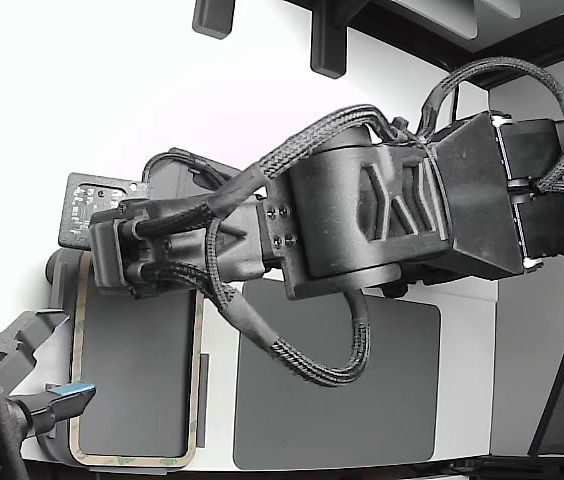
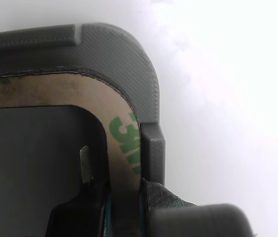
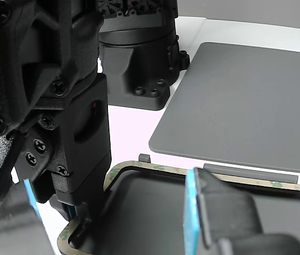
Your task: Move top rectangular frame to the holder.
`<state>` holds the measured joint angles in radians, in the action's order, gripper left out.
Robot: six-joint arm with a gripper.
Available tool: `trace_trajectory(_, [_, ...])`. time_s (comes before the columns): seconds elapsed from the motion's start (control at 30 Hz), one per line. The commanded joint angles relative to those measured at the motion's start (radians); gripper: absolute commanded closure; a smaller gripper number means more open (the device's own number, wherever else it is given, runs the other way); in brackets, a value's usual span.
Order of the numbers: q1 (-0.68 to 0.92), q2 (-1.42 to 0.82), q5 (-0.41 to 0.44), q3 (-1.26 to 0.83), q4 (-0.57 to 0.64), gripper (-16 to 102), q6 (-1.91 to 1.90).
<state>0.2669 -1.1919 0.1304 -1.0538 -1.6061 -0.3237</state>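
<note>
Wrist view first: the hand has its fingers pinched on one short side of the top rectangular frame, close to a rounded corner, with one finger inside the open centre and the other outside the rim. Green printing shows on the tan strip there, so it may be a backing paper, though I can't be sure at this range. The frame lies flat in the holder, whose grey wall curves round that corner and whose raised tab stands just beside the pinched edge; the tabs are evidently what keep the outline square in its seat.

From the exterior view the arm reaches across to that view's left, where the frame rings the holder's dark floor. The solid dark pad lies apart on the white tabletop, toward that view's right. A second, blue-tipped gripper hangs near the frame's far end without touching it.

My guess is the frame is already home and release comes next.
</note>
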Motion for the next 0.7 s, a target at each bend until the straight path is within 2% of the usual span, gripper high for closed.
trace_trajectory(0.0, [-0.015,-0.023,0.002,0.015,0.009,96,-0.005])
trace_trajectory(0.67, [-0.015,-0.023,0.0,-0.012,0.034,96,0.006])
